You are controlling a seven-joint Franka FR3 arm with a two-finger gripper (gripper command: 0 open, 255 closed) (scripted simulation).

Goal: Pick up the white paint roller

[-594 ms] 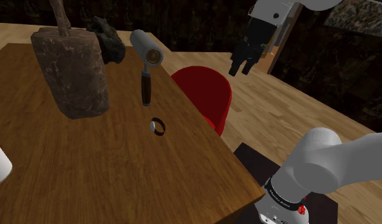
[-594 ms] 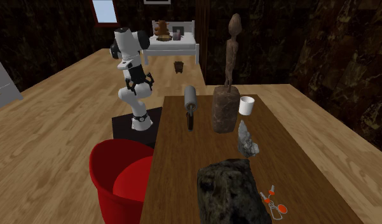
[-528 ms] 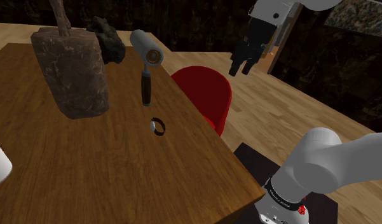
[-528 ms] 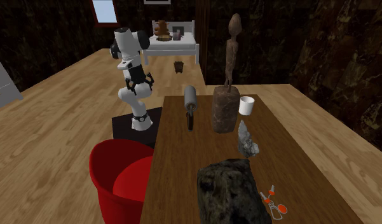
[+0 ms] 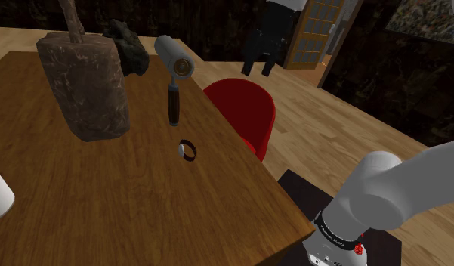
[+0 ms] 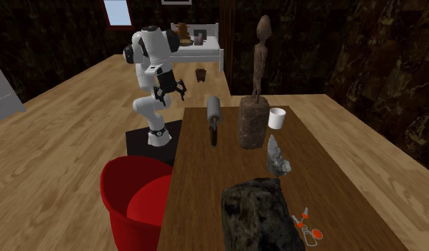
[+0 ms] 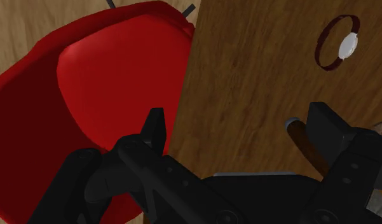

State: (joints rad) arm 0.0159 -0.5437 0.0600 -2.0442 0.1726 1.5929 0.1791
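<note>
Hovering above the red chair (image 5: 244, 113), hand (image 5: 259, 62) wide open and empty, off the tabletop (image 5: 142, 204).
Standing upright on its handle near the tabletop's chair-side edge, paint roller (image 5: 172, 64) grey-headed; best approached from the side, fingers set astride the dark handle (image 5: 173, 106), then closed.

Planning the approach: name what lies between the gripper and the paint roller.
Bare tabletop: in the wrist view, plain wood runs from the open gripper to the handle of the paint roller.
</note>
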